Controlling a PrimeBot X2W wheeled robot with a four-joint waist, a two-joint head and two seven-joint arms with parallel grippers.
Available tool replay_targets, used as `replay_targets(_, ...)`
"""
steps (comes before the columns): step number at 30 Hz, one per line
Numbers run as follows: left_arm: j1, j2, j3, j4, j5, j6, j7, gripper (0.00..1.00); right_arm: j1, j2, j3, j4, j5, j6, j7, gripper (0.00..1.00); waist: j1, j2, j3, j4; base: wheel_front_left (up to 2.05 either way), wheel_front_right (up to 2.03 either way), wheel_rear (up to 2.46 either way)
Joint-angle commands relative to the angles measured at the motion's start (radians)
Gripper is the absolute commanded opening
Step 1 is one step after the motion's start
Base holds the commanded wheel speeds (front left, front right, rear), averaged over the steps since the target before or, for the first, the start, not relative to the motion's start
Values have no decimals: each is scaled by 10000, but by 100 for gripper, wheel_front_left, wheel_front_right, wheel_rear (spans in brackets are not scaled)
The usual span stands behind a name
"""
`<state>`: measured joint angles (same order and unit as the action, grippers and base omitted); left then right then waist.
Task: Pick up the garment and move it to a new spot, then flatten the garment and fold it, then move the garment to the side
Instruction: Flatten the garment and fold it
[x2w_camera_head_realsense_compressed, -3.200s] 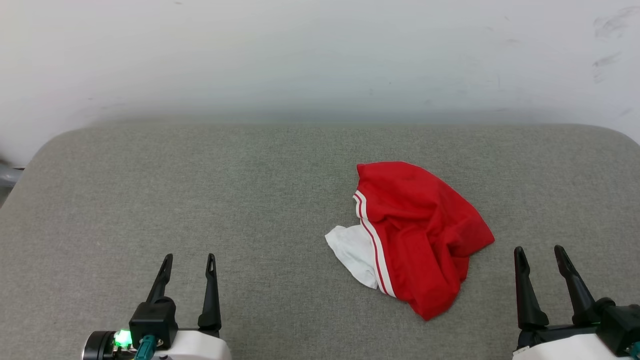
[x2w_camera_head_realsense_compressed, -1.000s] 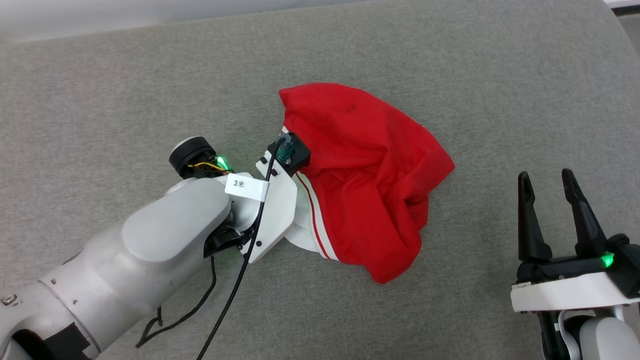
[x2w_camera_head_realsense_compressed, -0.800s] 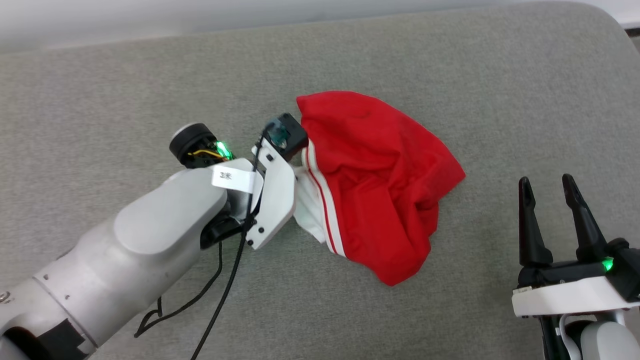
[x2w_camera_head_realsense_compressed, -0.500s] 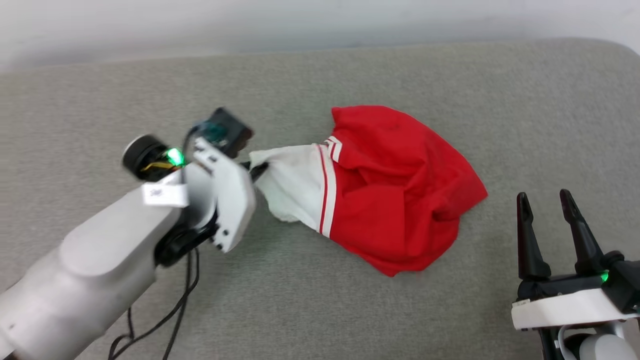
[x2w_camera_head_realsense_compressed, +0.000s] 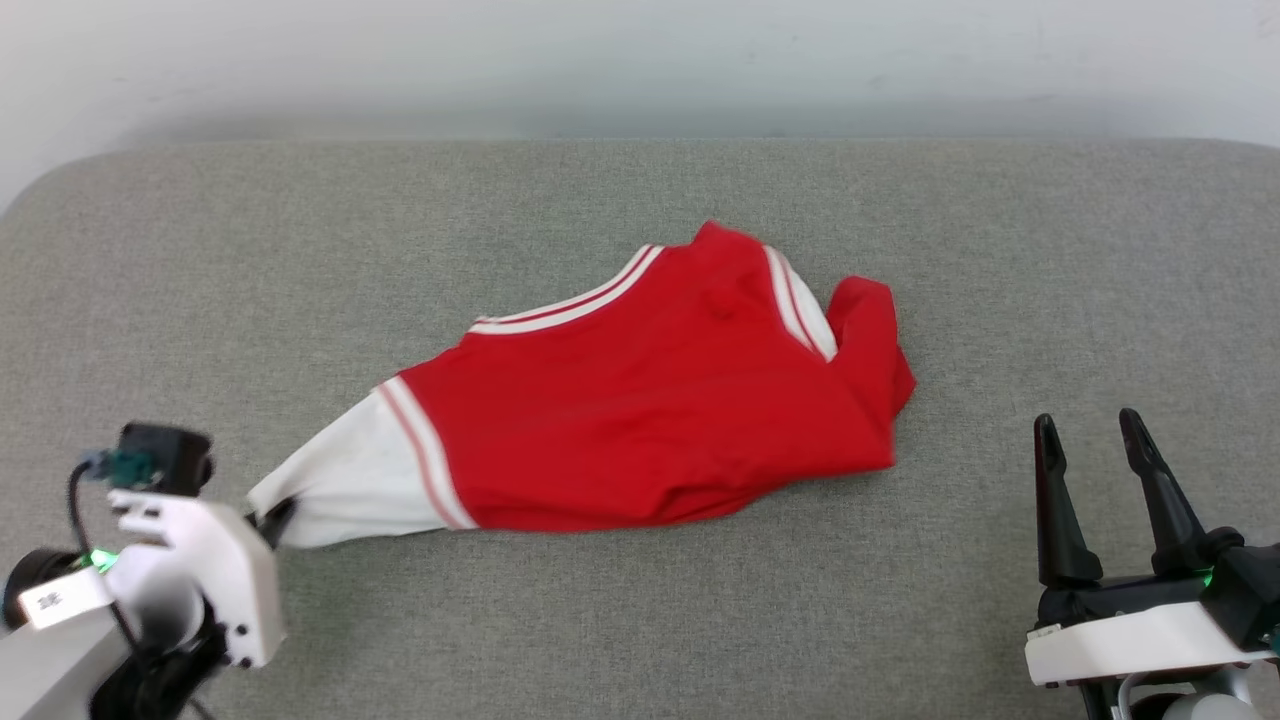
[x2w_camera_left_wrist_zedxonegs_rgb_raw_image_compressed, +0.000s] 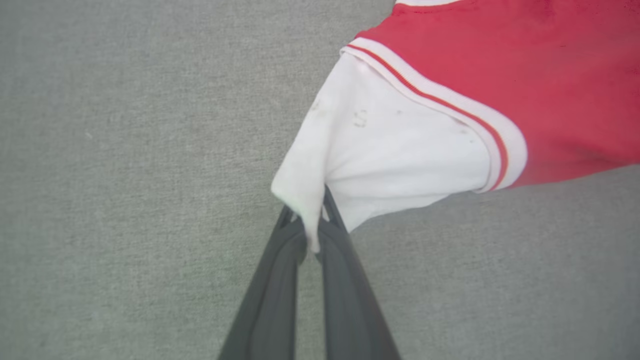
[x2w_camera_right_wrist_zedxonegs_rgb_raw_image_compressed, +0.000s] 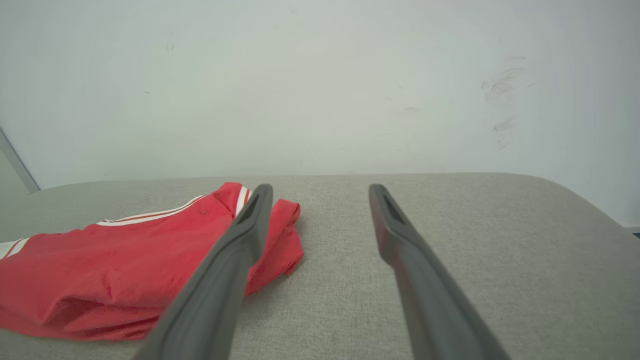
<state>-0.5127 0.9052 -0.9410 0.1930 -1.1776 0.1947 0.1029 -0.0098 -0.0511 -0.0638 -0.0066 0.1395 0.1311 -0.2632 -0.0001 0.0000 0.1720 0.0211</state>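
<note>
The left gripper (x2w_camera_left_wrist_zedxonegs_rgb_raw_image_compressed: 310, 227) is clamped on the hem of the white sleeve (x2w_camera_left_wrist_zedxonegs_rgb_raw_image_compressed: 395, 155), its two dark fingers pinched together with a fold of cloth between them. From that pinch the garment (x2w_camera_head_realsense_compressed: 640, 410) runs out in a long slant across the middle of the grey padded surface (x2w_camera_head_realsense_compressed: 640, 620) — sleeve pulled to a point at the near left, red body lying mostly on the padding, the far shoulder and its stripe trim (x2w_camera_head_realsense_compressed: 795, 300) bunched at the right end. The right gripper (x2w_camera_head_realsense_compressed: 1084, 422) hangs clear at the lower right, fingers spread and holding nothing, well apart from the red cloth.

This reads as the first step, the pick-up and move to a new spot, not yet finished: most of the shirt rests on the surface. The next move calls for laying the sleeve down and letting go where there is room all round, then for both arms to spread the body flat — the crumpled right end, near the idle gripper, looks the natural place for it to take hold. A one-sleeve hold gives little command of the rest, so the cloth may twist or fold under
</note>
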Motion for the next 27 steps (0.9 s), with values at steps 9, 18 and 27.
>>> replay_targets(9, 1618, 537, 325, 1337, -1166, 150, -437, 0, 127, 17, 17, 33, -148, -7, -24, 100, 1, 0, 2, -19, 0, 0, 0)
replay_targets(18, 1510, -129, 304, 2140, -1043, 4, -975, 100, 180, 17, -22, 117, -178, -7, -24, 100, 1, 0, -110, 37, 0, 0, 0)
replay_targets(27, 1249, -559, 674, 1902, 110, 814, -3234, 100, 361, 17, -124, 164, -109, -7, -23, 100, 1, 0, -618, 140, 0, 0, 0)
